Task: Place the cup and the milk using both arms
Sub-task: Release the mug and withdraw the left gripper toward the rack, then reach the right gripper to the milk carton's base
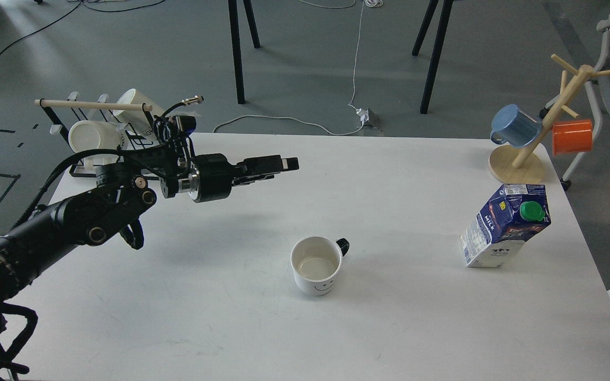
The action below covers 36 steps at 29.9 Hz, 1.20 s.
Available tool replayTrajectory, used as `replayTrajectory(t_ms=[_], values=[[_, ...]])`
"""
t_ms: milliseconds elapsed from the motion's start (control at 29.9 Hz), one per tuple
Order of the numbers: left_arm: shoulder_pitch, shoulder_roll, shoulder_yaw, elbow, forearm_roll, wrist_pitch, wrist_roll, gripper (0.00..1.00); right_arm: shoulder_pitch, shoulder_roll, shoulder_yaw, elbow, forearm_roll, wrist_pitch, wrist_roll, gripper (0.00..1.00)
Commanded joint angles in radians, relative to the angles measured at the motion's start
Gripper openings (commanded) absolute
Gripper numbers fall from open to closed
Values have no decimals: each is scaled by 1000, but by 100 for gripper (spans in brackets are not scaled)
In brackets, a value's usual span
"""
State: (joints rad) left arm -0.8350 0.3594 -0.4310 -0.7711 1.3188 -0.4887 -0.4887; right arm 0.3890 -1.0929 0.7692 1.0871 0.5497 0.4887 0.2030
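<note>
Left tool (288, 164) is up over the tabletop (231, 317), pointing right, seen side-on; fingers look stacked close together with nothing between them, but can't tell from this angle how far open they are. Not touching anything. Right arm and its tool are out of view.

Cup (315, 264): cream-white mug, smiley face toward the camera, black handle pointing back-right, upright and empty, standing mid-tabletop. It sits below and to the right of the left tool, well apart from it.

Milk carton (506, 225): blue and white, green screw cap, upright near the right edge of the tabletop, well apart from the cup. "MILK" print visible on the side.

Behind the carton, at the back-right corner: wooden mug tree (527, 153) with a blue mug (517, 126) and an orange mug (572, 136) hung on its pegs.

Back-left corner, behind the left arm: black wire rack (80, 169) with a wooden rail, holding two white mugs (93, 137) lying on their sides; one is partly hidden by the arm.
</note>
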Motion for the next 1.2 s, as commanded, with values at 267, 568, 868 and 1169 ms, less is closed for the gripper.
replayTrajectory(t_ms=[267,568,868,1169], values=[[60,360,-58,72,-625,0,0,99,-407,-61,-10,60,328,0,0,99],[158,382,-60,73,-820,0,0,99,-691,2,-21,247,392,0,-2,99],[228,345,-61,72,-819,0,0,99,-619,152,-76,321,297,0,3,99],[234,311,-61,72,-819,0,0,99,-513,278,-64,313,282,0,6,99]])
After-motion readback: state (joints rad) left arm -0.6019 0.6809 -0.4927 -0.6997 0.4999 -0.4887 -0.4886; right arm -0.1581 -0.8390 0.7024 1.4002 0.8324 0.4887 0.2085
